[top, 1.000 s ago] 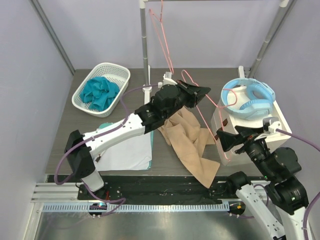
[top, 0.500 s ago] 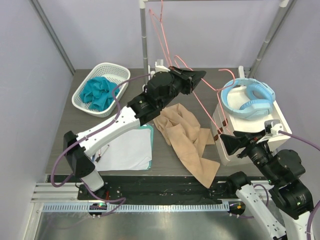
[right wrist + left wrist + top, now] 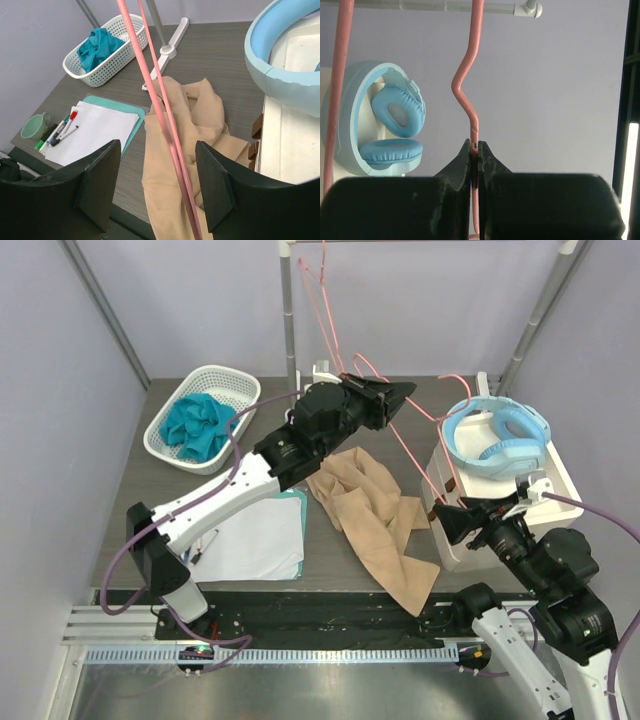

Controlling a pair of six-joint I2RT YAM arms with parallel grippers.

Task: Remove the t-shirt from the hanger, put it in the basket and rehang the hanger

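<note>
Right claw [image 3: 157,149] is closing in place, still open astride the hanger [image 3: 476,30]; left claw [image 3: 475,150] pinches it; shirt [image 3: 375,515] lies on table [image 3: 130,495].

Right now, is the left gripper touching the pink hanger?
Touching. The left wrist view shows the left gripper shut on the pink hanger, with its wire pinched between the two fingers and no gap on either side.

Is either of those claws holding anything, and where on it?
The left gripper is shut on the pink hanger, its jaws pinching the thin wire just below a kink. The right gripper is open; the hanger's wires pass between its jaws, ungripped.
</note>
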